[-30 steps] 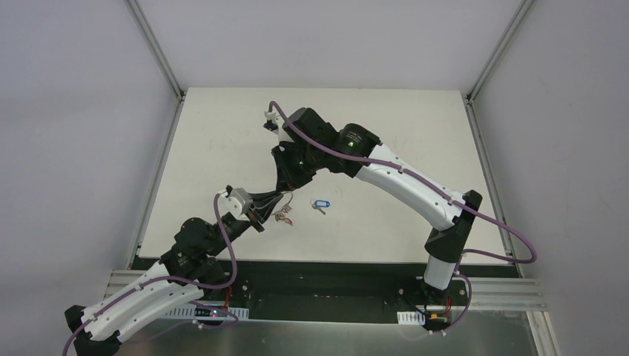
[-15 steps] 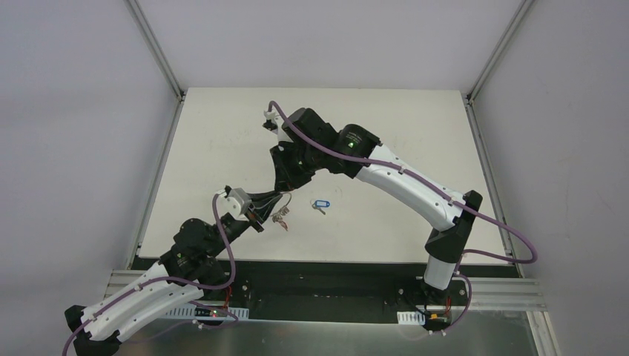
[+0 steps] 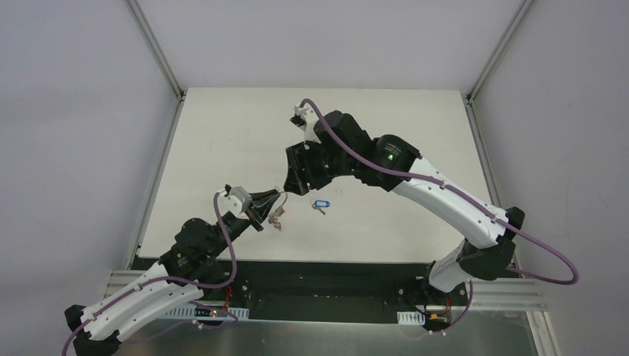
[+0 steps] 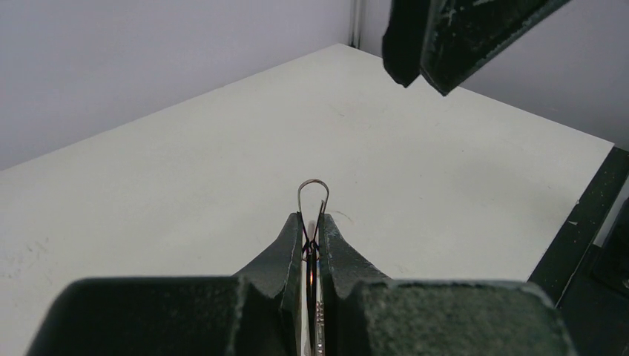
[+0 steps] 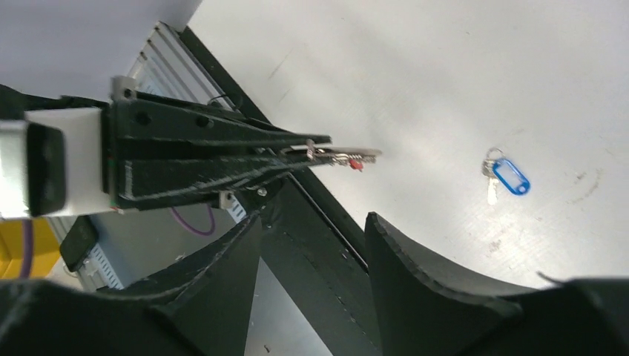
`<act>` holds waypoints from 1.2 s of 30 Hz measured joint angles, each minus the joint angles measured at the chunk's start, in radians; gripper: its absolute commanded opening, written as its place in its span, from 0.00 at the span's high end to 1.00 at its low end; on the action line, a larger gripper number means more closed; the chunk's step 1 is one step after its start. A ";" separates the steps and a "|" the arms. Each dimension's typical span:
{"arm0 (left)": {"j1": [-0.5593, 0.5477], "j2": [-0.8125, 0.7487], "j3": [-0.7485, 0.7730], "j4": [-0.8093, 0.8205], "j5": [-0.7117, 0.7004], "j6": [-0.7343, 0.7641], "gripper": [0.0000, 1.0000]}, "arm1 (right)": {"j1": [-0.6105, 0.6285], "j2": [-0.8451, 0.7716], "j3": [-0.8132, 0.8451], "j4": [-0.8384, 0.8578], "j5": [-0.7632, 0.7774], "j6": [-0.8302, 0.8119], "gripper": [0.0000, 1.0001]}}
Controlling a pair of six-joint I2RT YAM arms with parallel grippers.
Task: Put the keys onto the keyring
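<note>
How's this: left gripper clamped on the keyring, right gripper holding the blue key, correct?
No: the right gripper is open and empty; the blue key lies on the table, per the right wrist view. The left gripper does clamp the keyring.

Keyring (image 3: 277,213) between left jaws; key (image 3: 320,204) on table (image 3: 222,148) just right of it; right jaws behind both

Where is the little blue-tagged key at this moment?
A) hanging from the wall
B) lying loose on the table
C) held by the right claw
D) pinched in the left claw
B: the blue key lies flat on the white table, with nothing gripping it.
</note>
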 measured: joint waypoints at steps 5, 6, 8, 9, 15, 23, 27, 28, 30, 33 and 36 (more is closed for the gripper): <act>0.000 0.000 0.000 -0.006 -0.032 -0.004 1.00 | -0.050 -0.111 -0.203 0.061 0.024 0.034 0.28; 0.000 0.000 0.000 -0.007 -0.038 -0.005 1.00 | -0.071 -0.127 -0.247 0.072 0.031 0.045 0.28; 0.000 0.000 0.000 -0.007 -0.052 -0.007 1.00 | -0.106 -0.145 -0.320 0.093 0.034 0.061 0.28; 0.000 0.000 0.000 -0.007 -0.060 -0.007 1.00 | -0.124 -0.151 -0.357 0.101 0.035 0.071 0.28; 0.000 0.000 0.000 -0.007 -0.103 -0.026 1.00 | -0.153 -0.155 -0.511 0.126 0.061 0.094 0.31; 0.000 0.000 0.000 -0.008 -0.176 -0.043 1.00 | -0.151 -0.039 -0.623 0.219 0.152 0.148 0.38; 0.000 0.000 0.000 -0.008 -0.199 -0.051 1.00 | -0.151 0.071 -0.611 0.268 0.169 0.150 0.38; 0.000 0.000 0.000 -0.008 -0.203 -0.051 1.00 | -0.151 0.096 -0.600 0.272 0.171 0.143 0.38; 0.000 0.000 0.000 -0.010 -0.214 -0.051 1.00 | -0.152 0.152 -0.570 0.282 0.175 0.115 0.36; 0.000 -0.002 0.000 -0.013 -0.218 -0.051 1.00 | -0.160 0.214 -0.523 0.291 0.166 0.057 0.34; 0.000 -0.003 0.000 -0.014 -0.218 -0.051 1.00 | -0.180 0.262 -0.476 0.301 0.140 -0.006 0.33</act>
